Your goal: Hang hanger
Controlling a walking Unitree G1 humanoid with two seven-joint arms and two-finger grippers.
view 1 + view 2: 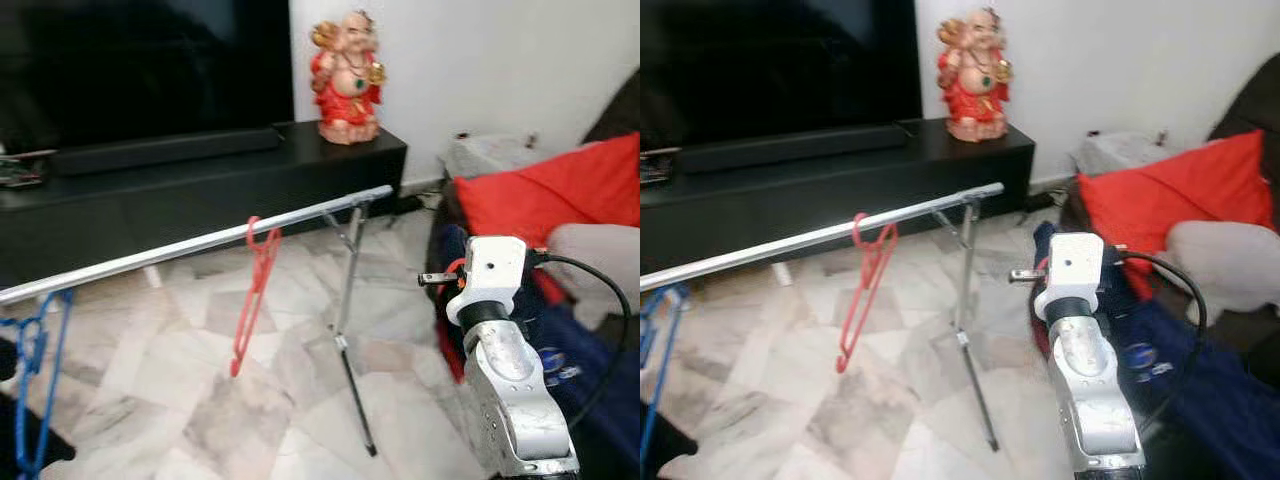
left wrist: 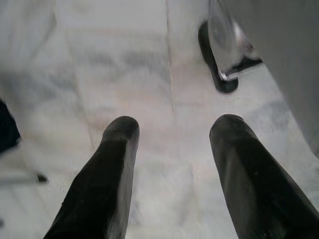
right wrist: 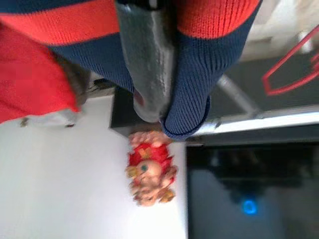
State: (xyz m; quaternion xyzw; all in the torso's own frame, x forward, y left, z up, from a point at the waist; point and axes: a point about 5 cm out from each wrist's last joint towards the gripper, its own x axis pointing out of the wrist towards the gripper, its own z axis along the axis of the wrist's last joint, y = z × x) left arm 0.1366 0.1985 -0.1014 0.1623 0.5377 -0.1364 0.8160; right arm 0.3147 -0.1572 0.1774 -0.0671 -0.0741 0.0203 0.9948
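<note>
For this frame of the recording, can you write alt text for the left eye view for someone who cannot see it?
A red hanger hangs from a silver rail that slants across a marble floor, with a blue hanger further along at the left edge. The robot's right arm rises at lower right before red cushions. Behind, a red figurine stands on a black TV cabinet.
</note>
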